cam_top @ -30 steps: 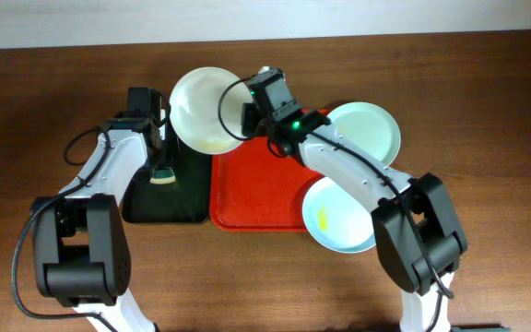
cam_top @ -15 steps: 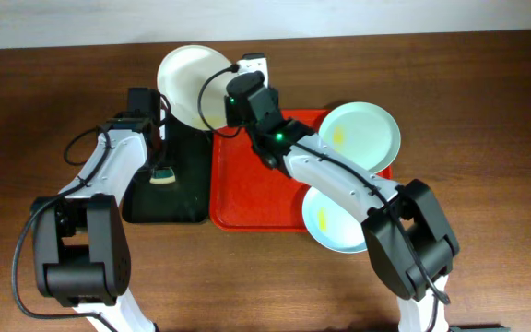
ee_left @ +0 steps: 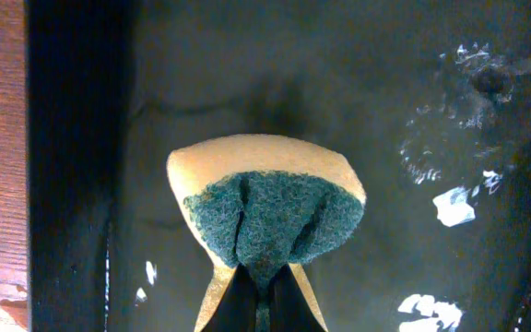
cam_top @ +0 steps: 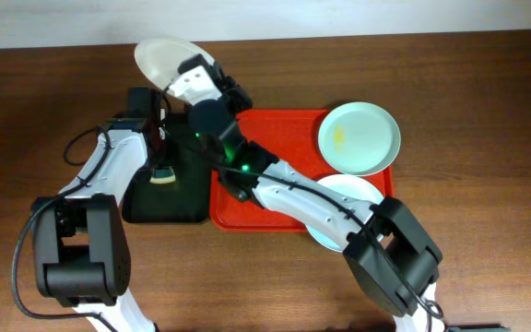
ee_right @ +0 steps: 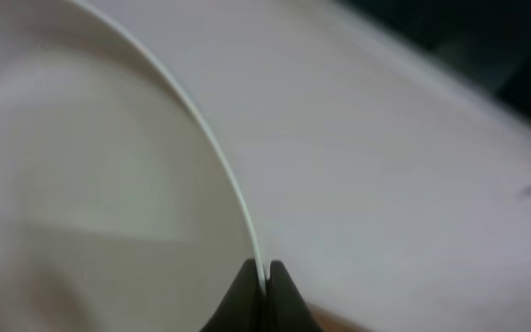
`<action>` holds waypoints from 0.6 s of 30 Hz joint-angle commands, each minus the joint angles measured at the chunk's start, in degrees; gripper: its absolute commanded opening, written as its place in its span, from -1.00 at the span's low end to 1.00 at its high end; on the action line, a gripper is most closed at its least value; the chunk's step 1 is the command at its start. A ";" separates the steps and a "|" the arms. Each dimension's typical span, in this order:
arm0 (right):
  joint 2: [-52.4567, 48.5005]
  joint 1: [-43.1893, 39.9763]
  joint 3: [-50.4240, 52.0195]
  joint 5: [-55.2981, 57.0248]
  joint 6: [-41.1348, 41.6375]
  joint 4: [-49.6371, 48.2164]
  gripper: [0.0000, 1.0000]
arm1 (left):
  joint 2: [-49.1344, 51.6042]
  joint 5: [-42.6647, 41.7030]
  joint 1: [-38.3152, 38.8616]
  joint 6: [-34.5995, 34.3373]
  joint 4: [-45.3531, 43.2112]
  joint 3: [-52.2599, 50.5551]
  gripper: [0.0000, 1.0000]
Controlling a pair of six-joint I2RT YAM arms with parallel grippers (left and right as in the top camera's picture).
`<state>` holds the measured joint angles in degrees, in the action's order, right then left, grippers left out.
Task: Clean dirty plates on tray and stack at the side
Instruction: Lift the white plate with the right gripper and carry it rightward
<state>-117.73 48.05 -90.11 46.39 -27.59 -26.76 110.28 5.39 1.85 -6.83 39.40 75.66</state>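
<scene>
My right gripper (cam_top: 192,72) is shut on the rim of the white plate (cam_top: 162,59) and holds it tilted in the air at the far left, above the back of the black tray; the wrist view shows the rim (ee_right: 219,175) pinched between the fingers (ee_right: 264,277). The mint green plate (cam_top: 359,137) with a yellow smear lies on the red tray (cam_top: 265,198) at its right. The pale blue plate (cam_top: 350,190) lies at the tray's front right, partly under my right arm. My left gripper (ee_left: 264,293) is shut on a yellow-green sponge (ee_left: 270,207) over the black tray (cam_top: 164,203).
The black tray's wet floor (ee_left: 431,111) lies under the sponge, left of the red tray. The brown wooden table (cam_top: 487,231) surrounds both trays. A pale wall runs along the table's back edge (cam_top: 339,18).
My right arm has swung left and back, carrying the white plate from over the red tray's back left corner to above the black tray's far end. The left arm has not moved.
</scene>
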 commanded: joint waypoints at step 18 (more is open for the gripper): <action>-0.55 2.25 -0.98 8.35 -10.93 -9.68 -0.92 | 0.39 -1.51 -0.04 0.90 -0.31 0.35 -1.00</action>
<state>-117.75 49.78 -90.28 53.56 -39.03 -35.90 110.26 4.62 1.85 -6.83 39.40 75.66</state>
